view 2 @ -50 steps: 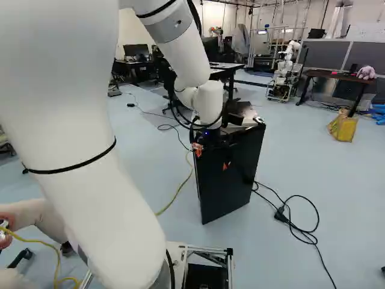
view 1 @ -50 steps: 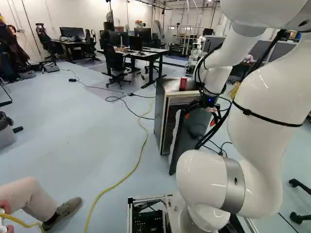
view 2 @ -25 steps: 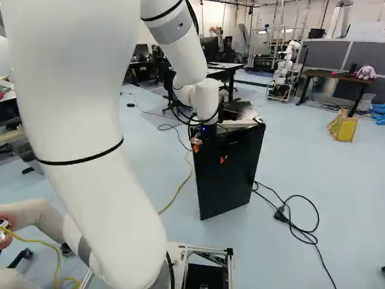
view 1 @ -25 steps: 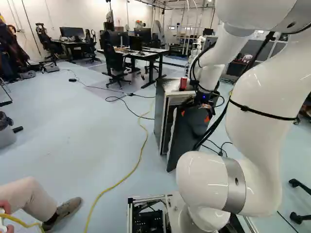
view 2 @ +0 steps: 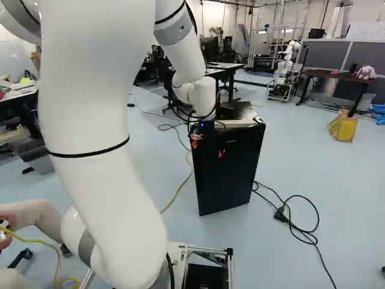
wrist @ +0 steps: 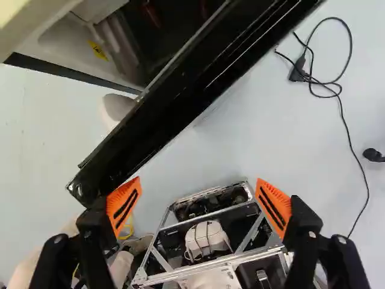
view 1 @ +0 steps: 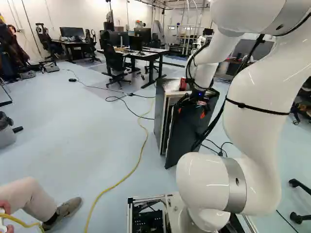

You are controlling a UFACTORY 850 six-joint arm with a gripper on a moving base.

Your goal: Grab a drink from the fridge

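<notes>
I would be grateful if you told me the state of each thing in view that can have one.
Gripper: open, nothing held between its fingers.
Fridge door: partly open.
Fridge: upright on the floor.
Red item: resting on top of the fridge.
Black plug: lying on the floor, in no socket.
Yellow cable: stretched loosely across the floor.

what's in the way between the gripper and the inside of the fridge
The fridge door: it stands partly open, between the open gripper and the fridge's interior. One finger is right by its free edge.
</notes>
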